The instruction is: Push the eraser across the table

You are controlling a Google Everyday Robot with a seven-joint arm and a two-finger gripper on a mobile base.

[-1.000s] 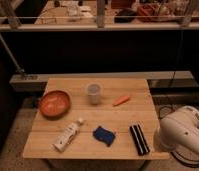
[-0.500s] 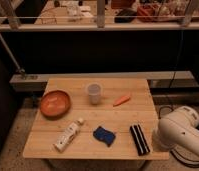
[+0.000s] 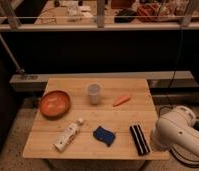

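The eraser (image 3: 139,139) is a black oblong block with a pale stripe. It lies near the front right corner of the wooden table (image 3: 108,107). My white arm (image 3: 177,134) bulks at the lower right, its rounded end just right of the eraser at the table's edge. My gripper does not show; only the arm's white shell is in the frame.
On the table are an orange bowl (image 3: 55,103) at the left, a white cup (image 3: 94,92) in the middle, a small carrot (image 3: 121,100), a white bottle (image 3: 68,136) lying down and a blue sponge (image 3: 103,135) left of the eraser. A dark counter and rail run behind.
My arm has shifted a little to the left, closer to the table's right edge and the eraser. The things on the table have not moved.
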